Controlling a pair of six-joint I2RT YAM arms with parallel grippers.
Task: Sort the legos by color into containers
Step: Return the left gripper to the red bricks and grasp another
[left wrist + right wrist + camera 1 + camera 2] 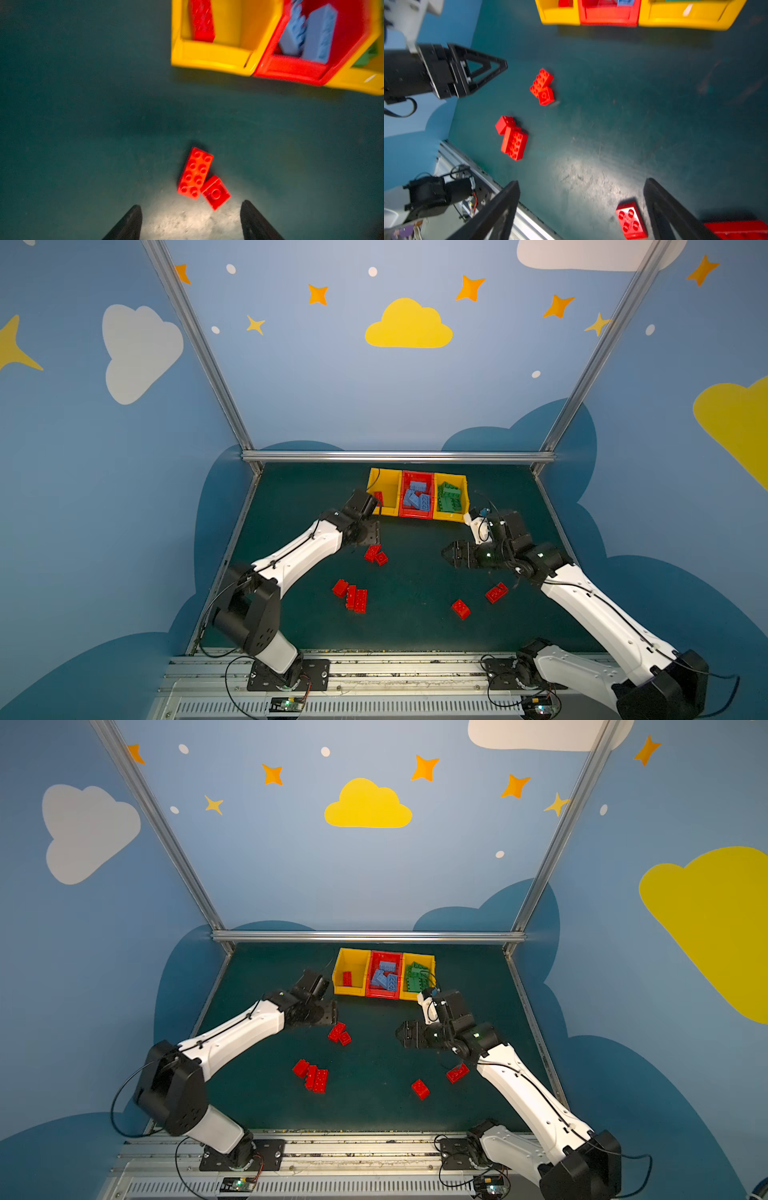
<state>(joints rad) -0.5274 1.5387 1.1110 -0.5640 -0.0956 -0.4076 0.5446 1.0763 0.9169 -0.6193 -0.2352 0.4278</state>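
No text, label, brand name or number can be read in any view. The only candidate is a small white mark on the near wall of the right-hand yellow bin. It is too blurred to tell whether it is a label or a glint of light.

Blue walls with painted clouds and stars enclose a dark teal tabletop.
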